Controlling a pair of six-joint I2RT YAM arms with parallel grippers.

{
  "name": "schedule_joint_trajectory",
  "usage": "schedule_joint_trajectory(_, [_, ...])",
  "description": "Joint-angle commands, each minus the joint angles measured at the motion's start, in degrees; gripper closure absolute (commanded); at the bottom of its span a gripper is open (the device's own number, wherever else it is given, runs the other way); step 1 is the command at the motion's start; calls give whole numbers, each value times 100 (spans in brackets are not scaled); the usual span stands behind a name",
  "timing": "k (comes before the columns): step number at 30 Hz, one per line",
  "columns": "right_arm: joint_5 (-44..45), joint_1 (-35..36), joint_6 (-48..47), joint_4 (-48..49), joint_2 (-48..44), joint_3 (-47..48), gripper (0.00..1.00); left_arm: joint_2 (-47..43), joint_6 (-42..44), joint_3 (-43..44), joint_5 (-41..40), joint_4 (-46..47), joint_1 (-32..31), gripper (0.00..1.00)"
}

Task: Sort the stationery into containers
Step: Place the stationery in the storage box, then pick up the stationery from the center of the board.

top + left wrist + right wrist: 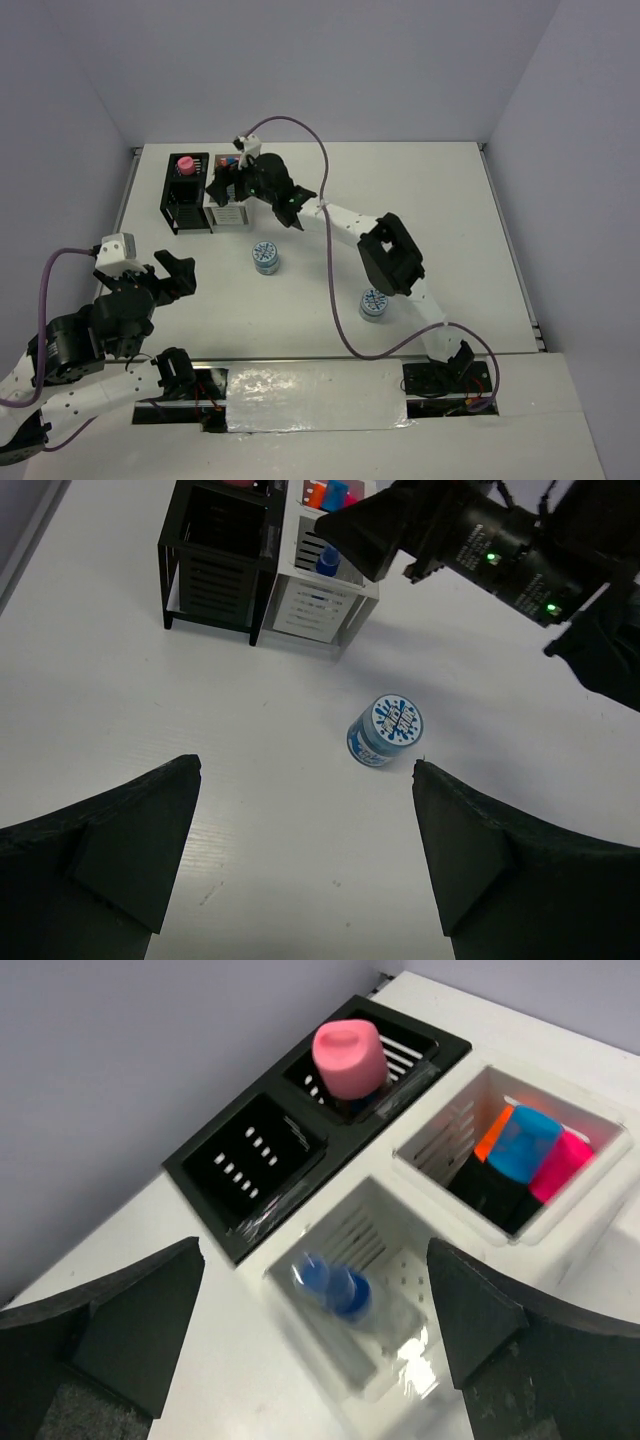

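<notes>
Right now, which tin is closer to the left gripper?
The tin just in front of the white box, straight ahead of the left gripper. The other tin sits farther off to the right.

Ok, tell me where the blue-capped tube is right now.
In the right wrist view, the blue-capped tube sits inside the white box, in the compartment beside the one holding the three highlighters, right next to the black box.
</notes>
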Motion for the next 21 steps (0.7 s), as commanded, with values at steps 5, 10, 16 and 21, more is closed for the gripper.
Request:
schedule_joint_trajectory(5, [1232, 34, -304, -53, -2923, -2126, 0, -55, -66, -24, -112, 41, 9, 1])
schedule_joint_trajectory(10, [2465, -44, 238, -2323, -4646, -3513, 0, 147, 75, -51, 81, 164, 18, 1])
schedule_joint_trajectory(16, [3169, -97, 1327, -3366, -7119, -5949, 0, 918, 1225, -305, 1832, 1595, 36, 1])
schedule_joint_trajectory(21, [4205, -185, 2296, -5251, -9224, -6436, 0, 2614, 1771, -358, 3999, 3528, -25, 1])
